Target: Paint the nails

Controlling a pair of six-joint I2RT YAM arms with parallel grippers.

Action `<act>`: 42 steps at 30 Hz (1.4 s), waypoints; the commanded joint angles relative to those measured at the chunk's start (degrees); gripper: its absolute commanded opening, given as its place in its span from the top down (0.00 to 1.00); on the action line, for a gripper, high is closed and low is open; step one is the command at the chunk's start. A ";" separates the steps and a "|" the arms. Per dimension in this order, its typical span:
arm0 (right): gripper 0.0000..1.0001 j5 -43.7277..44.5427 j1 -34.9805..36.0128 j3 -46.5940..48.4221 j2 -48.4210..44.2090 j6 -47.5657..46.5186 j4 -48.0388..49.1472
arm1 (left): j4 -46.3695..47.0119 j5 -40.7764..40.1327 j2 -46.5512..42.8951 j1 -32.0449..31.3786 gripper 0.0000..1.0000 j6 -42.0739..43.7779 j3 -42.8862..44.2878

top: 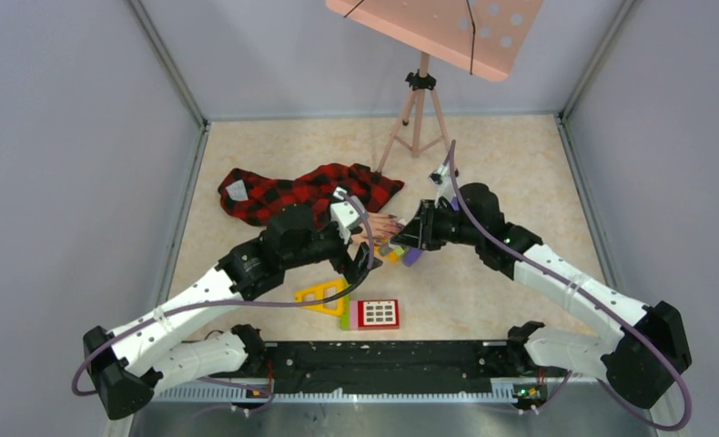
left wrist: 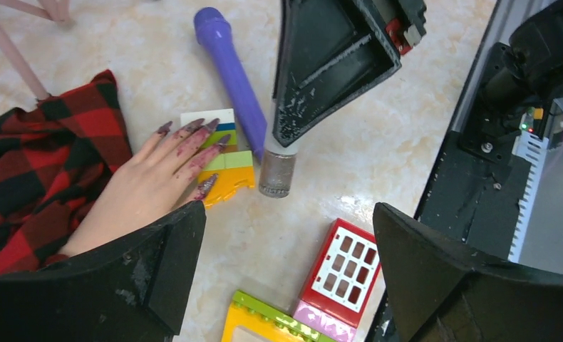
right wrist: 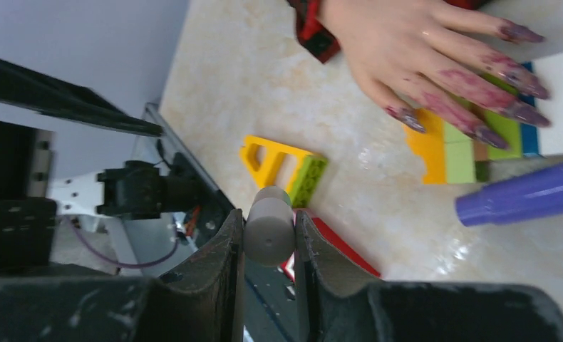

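Beige marbled tabletop (left wrist: 350, 164): nails (left wrist: 211, 125) are found just beside the small bottle (left wrist: 276, 172) clamped by the right gripper (right wrist: 269, 224), mannequin hand (left wrist: 143, 189) aimed lengthwise at it; left gripper (left wrist: 286, 214) is held open, empty.

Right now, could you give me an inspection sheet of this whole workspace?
Surface: beige marbled table.
Job's things: mannequin hand lies flat, reaching over coloured blocks; nails dark purple, polish smeared past them.
Clutter: purple tube, red window block, yellow frame.
End effectors: left end effector open, empty; right end effector shut on small bottle.
Cables: purple cables, slack loops.
Surroundings: grey walls, pink stand behind.
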 commanded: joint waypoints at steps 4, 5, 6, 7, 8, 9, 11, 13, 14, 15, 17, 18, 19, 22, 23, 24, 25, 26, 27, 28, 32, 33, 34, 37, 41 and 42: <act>1.00 -10.45 1.63 -0.42 0.01 8.36 16.01 | 6.23 4.20 -1.42 -0.93 0.04 2.38 -3.47; 1.00 -10.24 1.98 -0.10 0.26 8.35 16.11 | 5.58 3.33 -1.16 -1.05 0.04 2.64 -3.45; 1.00 -9.82 2.18 0.25 0.37 8.16 15.90 | 4.97 2.36 -0.78 -1.24 0.03 2.82 -3.37; 1.00 -9.48 2.36 0.58 0.43 8.02 15.76 | 4.59 1.42 -0.30 -1.58 0.04 3.10 -3.35; 1.00 -9.30 2.46 0.76 0.49 7.91 15.78 | 4.07 0.40 0.13 -2.03 0.04 3.50 -3.30; 1.00 -9.19 2.49 0.78 0.55 7.99 15.98 | 3.61 -1.00 0.62 -2.60 0.05 3.86 -3.18; 1.00 -9.20 2.64 0.83 0.85 8.21 16.75 | 2.35 -4.82 1.69 -3.50 0.06 4.25 -2.60; 1.00 -9.40 2.81 0.52 1.22 8.38 18.32 | 1.08 -8.17 2.89 -3.86 0.07 4.16 -1.87; 1.00 -9.64 2.88 0.38 1.50 8.66 19.04 | 0.73 -9.40 3.32 -3.87 0.08 4.12 -1.53; 1.00 -10.01 2.93 0.29 1.76 8.81 19.67 | 0.42 -10.33 3.71 -3.87 0.11 4.00 -1.34; 1.00 -10.47 3.05 0.50 2.21 8.78 20.07 | 0.12 -11.75 4.40 -3.87 0.19 3.52 -1.05; 1.00 -10.49 3.04 0.72 2.44 8.62 19.93 | 0.02 -12.28 4.71 -3.87 0.24 3.27 -0.94; 1.00 -10.52 3.02 0.90 2.61 8.40 19.69 | -0.04 -12.63 4.96 -3.87 0.26 2.98 -0.77; 1.00 -10.12 3.12 1.15 2.96 7.95 19.15 | -0.01 -11.92 5.54 -3.87 0.40 2.45 -0.64; 1.00 -9.94 3.21 1.19 2.88 7.79 18.96 | 0.01 -11.76 5.63 -3.87 0.41 2.28 -0.65; 1.00 -9.72 3.26 1.24 2.92 7.60 18.75 | 0.08 -11.55 5.70 -3.87 0.42 2.10 -0.65; 1.00 -9.39 3.40 1.33 2.96 7.26 18.35 | 0.16 -11.17 5.78 -3.87 0.41 1.92 -0.64; 1.00 -8.97 3.52 1.47 2.92 6.95 17.75 | 0.25 -10.60 5.83 -3.87 0.40 1.80 -0.59; 1.00 -8.68 3.62 1.69 3.03 6.63 17.31 | 0.35 -9.80 5.83 -3.87 0.39 1.77 -0.61; 1.00 -8.45 3.76 1.80 3.07 6.41 16.89 | 0.55 -9.24 5.81 -3.87 0.39 1.78 -0.63; 1.00 -8.47 4.10 2.15 3.38 6.25 16.59 | 0.96 -8.29 5.87 -3.87 0.36 1.64 -0.65; 1.00 -8.31 4.28 2.32 3.49 6.02 16.42 | 0.95 -8.30 5.91 -3.89 0.36 1.60 -0.63; 1.00 -8.10 4.45 2.50 3.50 5.80 16.24 | 0.98 -8.27 6.05 -3.87 0.36 1.60 -0.57; 1.00 -8.14 4.76 2.56 3.60 5.44 16.24 | 0.96 -7.90 6.37 -3.87 0.39 1.60 -0.49; 1.00 -8.63 4.86 2.71 3.73 5.08 16.10 | 0.98 -6.37 6.36 -3.87 0.42 1.77 -0.39; 1.00 -9.12 4.91 2.73 3.82 4.95 16.20 | 0.94 -5.95 6.36 -3.87 0.43 1.77 -0.44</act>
